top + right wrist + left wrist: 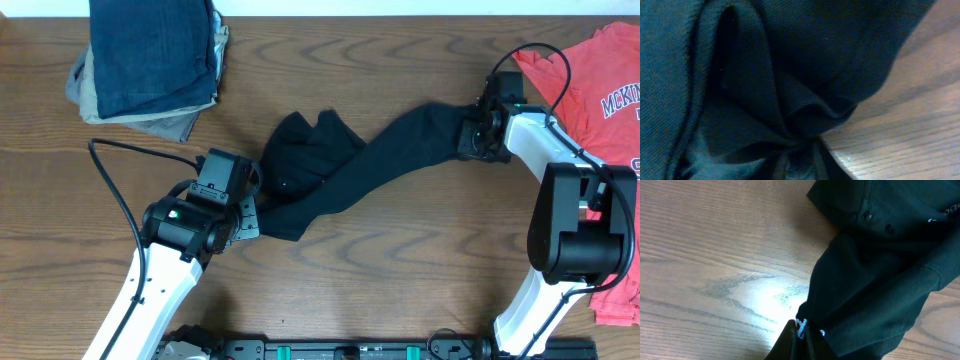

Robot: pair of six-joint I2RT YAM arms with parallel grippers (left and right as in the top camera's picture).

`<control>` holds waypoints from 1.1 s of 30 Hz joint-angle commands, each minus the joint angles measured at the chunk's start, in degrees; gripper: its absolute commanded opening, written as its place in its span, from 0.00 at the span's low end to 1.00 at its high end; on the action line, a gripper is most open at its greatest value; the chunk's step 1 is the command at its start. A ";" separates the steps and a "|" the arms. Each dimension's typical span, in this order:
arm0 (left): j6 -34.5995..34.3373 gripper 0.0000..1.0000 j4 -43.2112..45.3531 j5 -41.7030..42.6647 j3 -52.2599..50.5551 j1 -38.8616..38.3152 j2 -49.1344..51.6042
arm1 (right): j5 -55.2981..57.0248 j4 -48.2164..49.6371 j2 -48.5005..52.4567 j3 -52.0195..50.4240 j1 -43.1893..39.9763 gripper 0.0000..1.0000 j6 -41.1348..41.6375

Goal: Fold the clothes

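Two grips on the black shirt (360, 165): my left pincer (252, 212) pinches one end, my right pincer (470, 135) the other. Spreading step, probably; next calls for drawing apart to flatten.

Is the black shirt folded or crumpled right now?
Crumpled, not folded: the black shirt lies twisted in a bunched rope, one end pinched by the left gripper, the other by the right gripper.

Coral-red T-shirt (590, 85) cut off at 3 o'clock edge, lettering incomplete. Folded jeans stack (150, 55) cropped at 11 o'clock. Right claw (470, 138) fingertips buried in black T-shirt (390, 160).
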 commanded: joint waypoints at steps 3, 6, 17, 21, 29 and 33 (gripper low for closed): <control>0.74 0.06 -0.04 -0.98 -0.55 0.02 0.33 | -0.96 -1.31 2.58 -0.13 0.66 0.01 2.51; 0.76 0.06 -0.04 -0.98 -0.55 0.02 0.33 | -0.96 -2.40 2.29 0.22 0.66 0.01 3.61; 0.72 0.06 -3.21 2.97 2.29 0.02 -6.25 | -0.98 -12.35 -11.74 0.74 -0.59 0.01 10.86; 0.72 0.06 -5.88 2.97 6.64 0.02 -12.83 | -0.96 -18.03 -21.51 0.74 -1.07 0.01 10.12; 0.52 0.06 -13.51 4.46 21.18 0.02 -22.12 | -1.01 -26.67 -41.27 0.74 -1.07 0.01 8.26; 0.52 0.06 -19.43 4.46 30.25 0.02 -22.29 | -1.86 -29.18 -50.75 1.79 -1.07 0.01 8.22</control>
